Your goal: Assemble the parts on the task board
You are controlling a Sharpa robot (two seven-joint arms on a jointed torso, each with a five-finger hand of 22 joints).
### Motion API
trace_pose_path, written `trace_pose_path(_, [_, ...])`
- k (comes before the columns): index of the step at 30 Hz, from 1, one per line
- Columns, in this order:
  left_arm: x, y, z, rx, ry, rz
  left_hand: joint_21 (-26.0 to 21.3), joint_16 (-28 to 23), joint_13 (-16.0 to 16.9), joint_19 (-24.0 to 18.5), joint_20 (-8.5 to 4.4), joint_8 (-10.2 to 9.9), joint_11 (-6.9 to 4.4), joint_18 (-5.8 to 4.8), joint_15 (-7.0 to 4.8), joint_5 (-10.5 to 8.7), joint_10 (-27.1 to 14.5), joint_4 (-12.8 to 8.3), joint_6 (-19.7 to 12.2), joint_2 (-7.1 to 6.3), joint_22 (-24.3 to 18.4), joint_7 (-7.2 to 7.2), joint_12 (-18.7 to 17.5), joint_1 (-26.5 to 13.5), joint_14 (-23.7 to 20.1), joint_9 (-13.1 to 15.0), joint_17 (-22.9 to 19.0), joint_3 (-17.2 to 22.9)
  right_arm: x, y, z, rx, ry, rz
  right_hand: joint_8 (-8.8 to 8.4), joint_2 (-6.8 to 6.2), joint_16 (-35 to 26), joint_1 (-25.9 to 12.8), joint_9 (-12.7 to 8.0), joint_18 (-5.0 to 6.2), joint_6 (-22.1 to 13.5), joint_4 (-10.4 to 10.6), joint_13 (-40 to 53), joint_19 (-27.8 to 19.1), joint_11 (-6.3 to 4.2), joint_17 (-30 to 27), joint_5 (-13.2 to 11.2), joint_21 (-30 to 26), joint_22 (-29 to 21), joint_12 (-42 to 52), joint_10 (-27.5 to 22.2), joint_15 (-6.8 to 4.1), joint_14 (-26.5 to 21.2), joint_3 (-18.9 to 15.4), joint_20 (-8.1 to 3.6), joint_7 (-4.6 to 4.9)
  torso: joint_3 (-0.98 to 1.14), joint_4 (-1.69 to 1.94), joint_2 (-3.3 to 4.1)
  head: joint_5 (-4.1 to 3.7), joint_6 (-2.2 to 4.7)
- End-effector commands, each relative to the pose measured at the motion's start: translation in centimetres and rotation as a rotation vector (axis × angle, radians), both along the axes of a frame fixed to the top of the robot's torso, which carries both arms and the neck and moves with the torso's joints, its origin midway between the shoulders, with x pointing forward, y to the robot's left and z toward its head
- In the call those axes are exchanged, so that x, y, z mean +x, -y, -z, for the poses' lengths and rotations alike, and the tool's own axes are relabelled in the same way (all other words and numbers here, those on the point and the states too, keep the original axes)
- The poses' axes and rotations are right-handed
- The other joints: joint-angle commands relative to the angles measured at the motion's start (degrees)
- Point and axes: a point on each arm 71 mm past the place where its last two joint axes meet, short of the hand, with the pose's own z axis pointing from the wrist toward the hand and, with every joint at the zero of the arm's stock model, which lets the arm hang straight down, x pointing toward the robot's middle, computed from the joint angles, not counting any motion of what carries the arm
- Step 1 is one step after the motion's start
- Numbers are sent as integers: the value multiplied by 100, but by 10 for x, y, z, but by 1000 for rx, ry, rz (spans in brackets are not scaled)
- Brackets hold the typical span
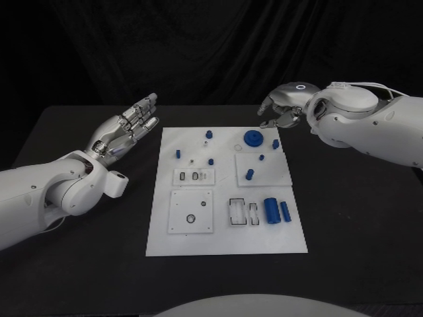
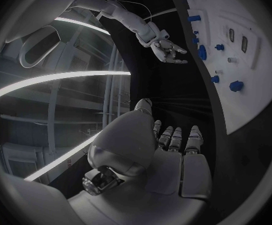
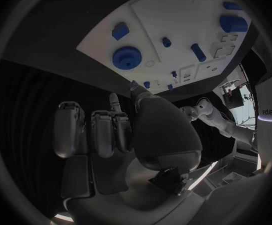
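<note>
The white task board (image 1: 226,244) lies in the middle of the black table. On its far half stand a blue gear (image 1: 254,138) and several small blue pegs, one of them (image 1: 209,134) near the far edge. Two blue cylinders (image 1: 271,211) lie on its right side. My left hand (image 1: 125,129) hovers left of the board's far left corner, fingers stretched and apart, holding nothing. My right hand (image 1: 280,112) hangs just beyond the far right corner, fingers loosely bent and apart, with nothing in them. The right wrist view shows that hand (image 3: 123,130) near the gear (image 3: 127,58).
Square white insert plates (image 1: 191,211) with slots and holes sit on the board's near half. Bare black table (image 1: 364,231) surrounds the board on all sides. A dark curtain closes the back.
</note>
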Motion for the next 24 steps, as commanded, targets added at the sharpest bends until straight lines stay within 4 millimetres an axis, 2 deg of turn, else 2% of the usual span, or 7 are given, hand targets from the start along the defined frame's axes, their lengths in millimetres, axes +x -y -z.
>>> trace_pose_path(1, [-5, 2, -10, -34, 123, 33, -4, -21, 2, -6, 36, 23, 38, 103, 35, 27, -1, 5, 46, -21, 4, -4, -9, 57, 9, 7, -5, 28, -1, 2, 4, -3, -20, 29, 31, 8, -12, -65, 6, -101, 37, 4, 1419, 37, -10, 1032, -41, 24, 794, 7, 506, -7, 408, -54, 0, 0, 26, -7, 96, -14, 17])
trace_pose_path(5, [-7, 0, -11, -27, 136, 32, -5, -21, 2, -6, 35, 26, 38, 103, 34, 27, 1, 6, 59, -26, 4, -3, -8, 58, 9, 9, -5, 26, -3, 1, 6, 4, -16, 21, 39, 10, 0, -77, 11, -108, 61, 12, 1451, 59, -4, 1059, -33, 45, 813, 23, 550, -6, 423, -72, 0, 13, 32, -4, 116, -10, 1])
trace_pose_path(8, [-8, -2, -12, -25, 144, 28, -5, -21, 4, -6, 32, 27, 37, 103, 32, 30, 8, 7, 70, -32, 3, -2, -7, 58, 9, 10, -5, 24, -5, 1, 6, 12, -11, 12, 58, 9, 14, -59, 26, -116, 117, -3, 1474, 86, 5, 1094, 2, 71, 837, 35, 582, -1, 442, -87, 2, 26, 45, 10, 122, -28, -3])
trace_pose_path(14, [-10, -4, -13, -26, 155, 21, -8, -21, 1, -10, -7, 29, 27, 105, 12, 33, 1, 15, 97, -52, 0, 2, -9, 54, 9, 11, -5, 15, -8, 0, 7, 22, -6, 0, 54, -6, 98, 2, 47, -143, 154, -56, 1506, 170, -4, 1273, 148, 159, 914, 53, 626, -8, 527, -106, 0, 14, 35, -12, 114, -118, 2])
trace_pose_path(16, [-11, -4, -13, -26, 159, 18, -17, -21, 2, -21, -94, 28, -18, 95, -34, 35, 7, 28, 134, -76, -8, -5, -8, 41, 9, 13, -5, -3, -9, 0, 7, 24, -5, -2, 46, -15, 165, 26, 58, -152, 154, -81, 1506, 202, -16, 1410, 202, 191, 943, 53, 626, -18, 589, -117, -8, -1, 33, -13, 113, -129, -1])
trace_pose_path(21, [-12, -5, -14, -26, 162, 16, -20, -21, 2, -25, -124, 28, -38, 90, -58, 34, 5, 32, 147, -84, -11, -9, -9, 34, 9, 13, -5, -10, -10, -1, 9, 23, -11, 1, 32, -35, 212, 51, 75, -186, 142, -113, 1506, 296, -29, 1505, 255, 296, 1029, 53, 626, -33, 630, -137, -22, -9, 36, -1, 121, -141, 25])
trace_pose_path(24, [-12, -6, -14, -27, 161, 17, -20, -21, 0, -25, -127, 27, -39, 89, -60, 34, 0, 32, 142, -83, -11, -8, -10, 34, 9, 12, -5, -9, -10, -2, 11, 20, -19, 6, 16, -53, 212, 71, 79, -205, 109, -137, 1506, 349, -35, 1505, 266, 356, 1076, 53, 626, -39, 630, -150, -29, -14, 35, -8, 124, -153, 30])
